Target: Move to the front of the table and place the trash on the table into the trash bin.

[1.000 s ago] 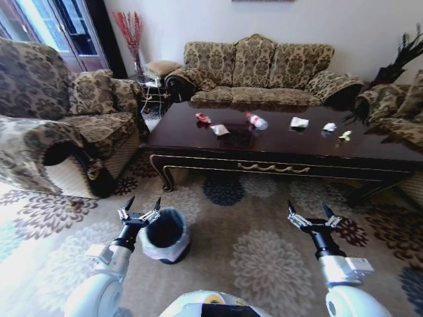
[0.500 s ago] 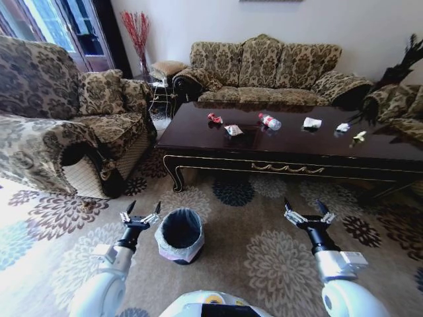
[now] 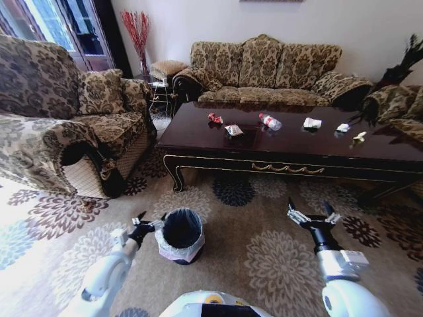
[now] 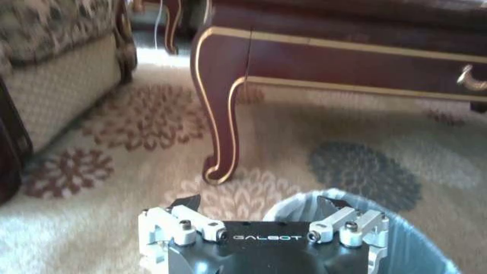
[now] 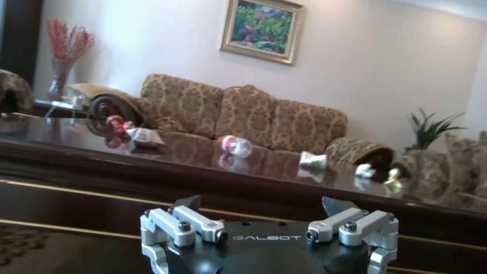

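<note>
Dark glossy table ahead, past the patterned rug. Trash strewn across its top: bottle, wrappers, paper wads. Trash bin on the rug, well short of the table. Left gripper just beside the bin's rim, fingers spread, holding nothing. Right gripper raised over the rug, fingers spread too, also unladen.

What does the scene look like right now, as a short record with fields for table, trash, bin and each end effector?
table: dark glossy wood, ahead of the robot
trash: bottle, red wrapper, paper wads, all on the tabletop
trash bin: on the carpet, bag-lined
left end effector: open, beside the bin's rim
right end effector: open, above the carpet, holding nothing
</note>
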Available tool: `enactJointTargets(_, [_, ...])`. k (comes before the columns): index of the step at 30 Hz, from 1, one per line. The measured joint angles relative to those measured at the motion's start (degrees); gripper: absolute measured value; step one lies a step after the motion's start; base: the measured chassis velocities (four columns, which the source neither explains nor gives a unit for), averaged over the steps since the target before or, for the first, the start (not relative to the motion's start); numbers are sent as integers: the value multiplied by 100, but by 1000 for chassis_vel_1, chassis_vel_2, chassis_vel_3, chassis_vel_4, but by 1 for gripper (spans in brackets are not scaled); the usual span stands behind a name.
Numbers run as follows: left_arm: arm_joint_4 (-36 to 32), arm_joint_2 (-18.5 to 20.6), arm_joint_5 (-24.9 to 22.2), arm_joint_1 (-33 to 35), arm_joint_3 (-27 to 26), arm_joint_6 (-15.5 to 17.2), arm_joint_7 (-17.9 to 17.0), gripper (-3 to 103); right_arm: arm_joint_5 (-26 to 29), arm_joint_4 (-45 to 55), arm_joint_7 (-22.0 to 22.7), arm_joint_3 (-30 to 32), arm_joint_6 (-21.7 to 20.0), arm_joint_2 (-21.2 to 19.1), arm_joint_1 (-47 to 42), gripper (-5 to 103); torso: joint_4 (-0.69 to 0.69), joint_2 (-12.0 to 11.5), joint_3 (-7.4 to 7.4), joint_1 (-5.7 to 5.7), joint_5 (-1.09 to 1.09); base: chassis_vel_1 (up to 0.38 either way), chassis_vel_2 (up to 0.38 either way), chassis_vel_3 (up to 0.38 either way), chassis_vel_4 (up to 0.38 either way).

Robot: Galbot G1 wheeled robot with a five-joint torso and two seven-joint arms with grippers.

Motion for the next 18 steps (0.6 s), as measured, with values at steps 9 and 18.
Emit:
enactJointTargets(9, [690, 449, -222, -435, 374, 265, 161, 100, 332, -196, -30, 616, 359, 38, -183, 100, 0, 0, 0, 0, 1, 0, 0, 0, 0])
enactJointTargets(18, [1174, 580, -247, -777, 648, 490, 279, 100, 407, -308, -88, 804, 625, 216, -431, 100, 1, 0, 0, 0, 1, 0, 0, 0, 0])
